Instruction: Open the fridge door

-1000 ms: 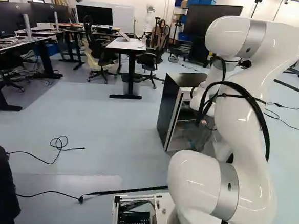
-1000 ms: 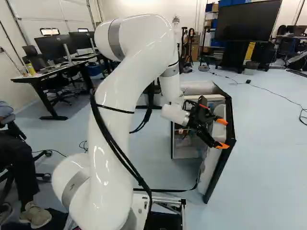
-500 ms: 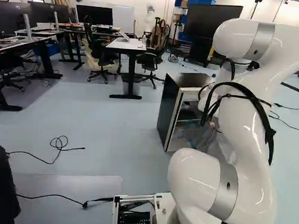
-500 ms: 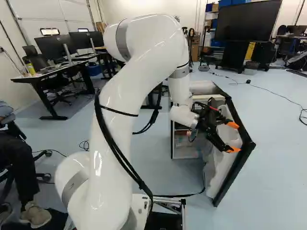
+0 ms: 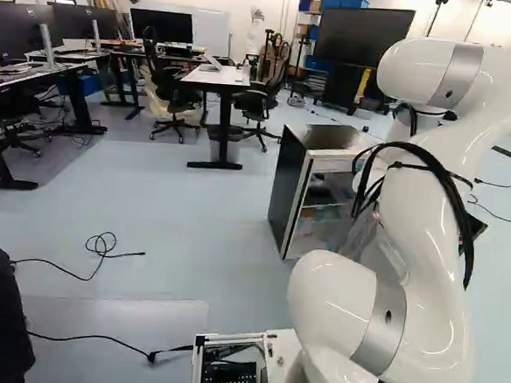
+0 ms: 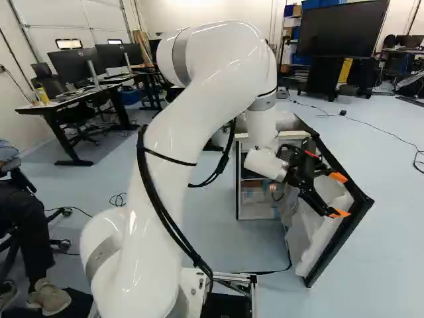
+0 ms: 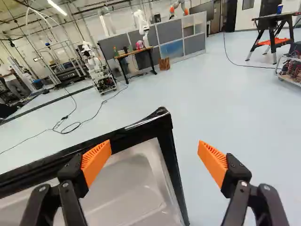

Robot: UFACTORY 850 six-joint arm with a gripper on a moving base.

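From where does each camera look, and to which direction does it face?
Left base view: left behind the arm, facing ahead to the fridge; arm shows.
Right base view: right behind, facing ahead to the open door; arm and gripper show.
Wrist view: on the wrist, facing along the gripper past the door's corner; two fingers show.
Base views share arm and fridge.

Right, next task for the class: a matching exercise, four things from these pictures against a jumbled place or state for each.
1. Black gripper with orange pads
2. Black-edged, white-lined fridge door
3. White-topped table with black legs
4. White jointed robot arm

A. Rises from the moving base
B. Fingers spread apart
C. Left of the fridge in the left base view
D. Swung open

1-B, 2-D, 3-C, 4-A
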